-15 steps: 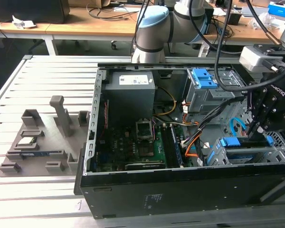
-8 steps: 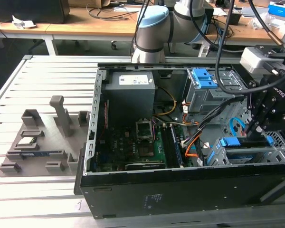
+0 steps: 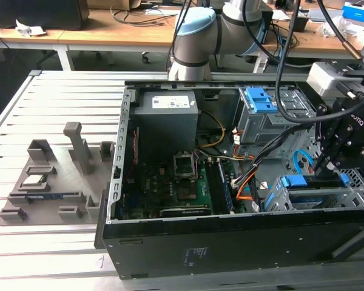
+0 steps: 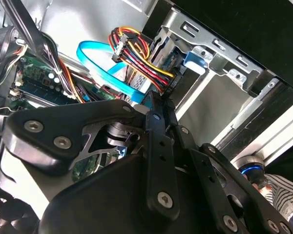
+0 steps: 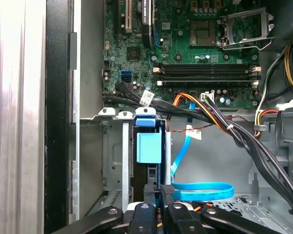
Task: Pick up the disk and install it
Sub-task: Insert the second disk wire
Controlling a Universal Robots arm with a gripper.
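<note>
**A:** Where was the disk?

**B:** The flat hard drive with blue plastic side rails (image 5: 149, 146) stood on edge in a slot of the grey sheet-metal drive cage (image 5: 115, 161). One blue rail faced the camera in the first wrist view. In the exterior view the disk (image 3: 314, 184) sat at about 4 o'clock from the green motherboard (image 3: 170, 182), inside the open black computer case (image 3: 230, 248).

**A:** And the pincer?

**B:** The black gripper (image 5: 159, 187) hung right at the disk's exposed edge. Its 2 fingers were slightly apart, most likely with something gripped between them. The second wrist view showed the same gripper (image 4: 158, 100) narrowing to 1 tip. I couldn't tell whether that tip touched the disk. In the exterior view the gripper (image 3: 327, 163) was just at 1 o'clock of the disk.

**A:** What lay around it?

**B:** A flat bright-blue data cable (image 5: 205, 190) looped just beside the cage. A second grey cage with bright blue latches (image 3: 261, 100) stood at 12 o'clock from the disk. The large grey power-supply box (image 3: 167, 112) was at 12 o'clock from the motherboard. Outside the case, at 9 o'clock, a grey moulded parts tray (image 3: 48, 176) rested on the slatted aluminium table (image 3: 48, 103).
</note>
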